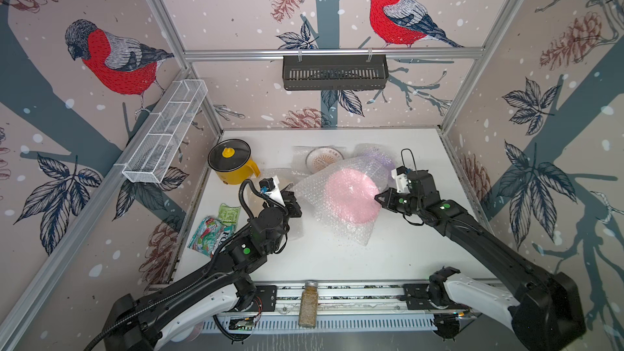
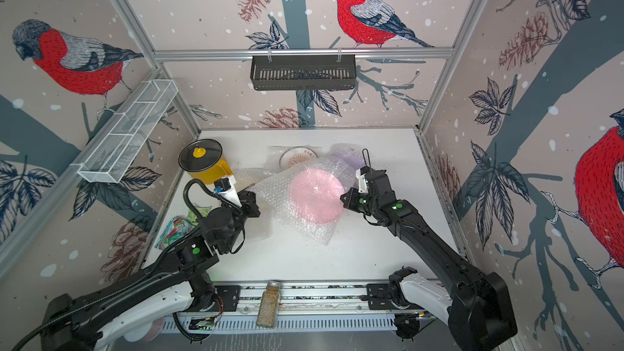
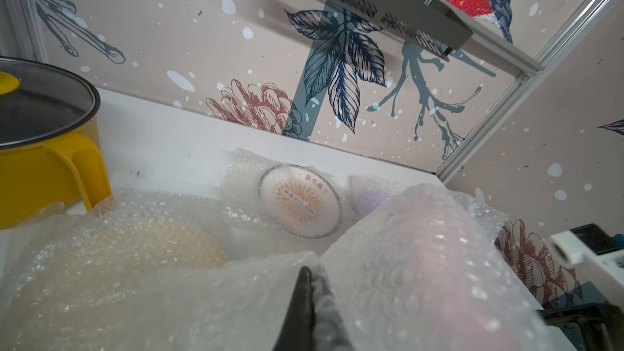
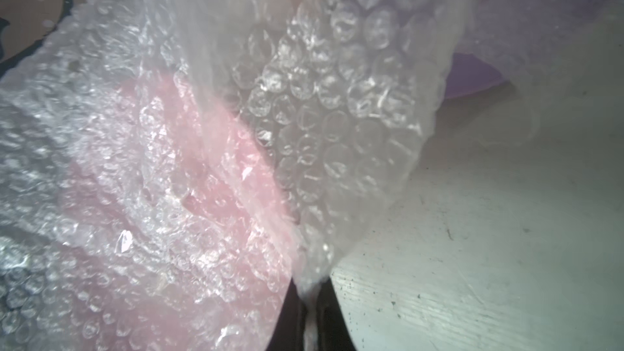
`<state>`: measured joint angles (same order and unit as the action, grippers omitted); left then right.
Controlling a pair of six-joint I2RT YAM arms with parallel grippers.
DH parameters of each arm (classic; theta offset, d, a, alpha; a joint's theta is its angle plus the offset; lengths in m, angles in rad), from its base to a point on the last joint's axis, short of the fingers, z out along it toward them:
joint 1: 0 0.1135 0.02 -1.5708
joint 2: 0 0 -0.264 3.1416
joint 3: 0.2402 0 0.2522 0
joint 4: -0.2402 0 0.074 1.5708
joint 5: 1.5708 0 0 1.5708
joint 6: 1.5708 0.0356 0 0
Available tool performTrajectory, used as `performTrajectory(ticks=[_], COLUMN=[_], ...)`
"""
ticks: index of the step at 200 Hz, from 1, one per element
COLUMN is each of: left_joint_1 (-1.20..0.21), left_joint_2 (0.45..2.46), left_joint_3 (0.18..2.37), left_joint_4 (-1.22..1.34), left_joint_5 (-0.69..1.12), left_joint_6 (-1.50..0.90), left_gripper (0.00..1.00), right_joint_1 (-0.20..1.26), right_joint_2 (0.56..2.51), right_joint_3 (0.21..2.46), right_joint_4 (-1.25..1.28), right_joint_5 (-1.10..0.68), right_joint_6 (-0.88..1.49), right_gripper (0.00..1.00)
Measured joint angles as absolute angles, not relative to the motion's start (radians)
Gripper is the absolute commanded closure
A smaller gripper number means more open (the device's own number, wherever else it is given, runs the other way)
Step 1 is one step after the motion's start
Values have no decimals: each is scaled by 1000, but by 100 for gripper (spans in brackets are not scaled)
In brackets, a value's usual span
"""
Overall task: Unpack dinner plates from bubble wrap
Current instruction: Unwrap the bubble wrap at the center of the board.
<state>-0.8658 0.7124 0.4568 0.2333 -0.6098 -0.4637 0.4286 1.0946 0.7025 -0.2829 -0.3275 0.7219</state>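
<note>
Now the left gripper (image 1: 293,201) pinches the clear bubble wrap sheet (image 1: 353,232) at its 9 o'clock edge and the right gripper (image 1: 381,198) pinches its 3 o'clock edge, the round pink dinner plate (image 1: 351,195) lying wrapped between them on the desk (image 1: 388,258), nearer the right gripper.

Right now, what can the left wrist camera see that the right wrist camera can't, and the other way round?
Only the left wrist view shows the yellow pot, the sunburst plate, the cream plate under wrap, and the left pincer shut on bubble wrap. Only the right wrist view shows the right pincer pinching a wrap edge, with the bubbles seen very close. Both show the pink plate inside bubble wrap and a bit of the lilac plate.
</note>
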Motion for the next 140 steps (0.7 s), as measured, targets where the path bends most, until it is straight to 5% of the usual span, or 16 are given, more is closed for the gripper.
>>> performTrajectory(ticks=[95, 140], left_joint_1=[-866, -866], left_joint_2=[690, 712], left_joint_3=[497, 461], left_joint_4=[168, 168], left_joint_5=[-376, -305], left_joint_6=[-333, -338], left_gripper=[100, 100], right_joint_1=[613, 638], right_joint_2=[1398, 1476], right_joint_3=[736, 765], right_joint_4=[-253, -227], right_joint_5=[-91, -47], right_joint_6=[704, 683], right_gripper=[95, 79])
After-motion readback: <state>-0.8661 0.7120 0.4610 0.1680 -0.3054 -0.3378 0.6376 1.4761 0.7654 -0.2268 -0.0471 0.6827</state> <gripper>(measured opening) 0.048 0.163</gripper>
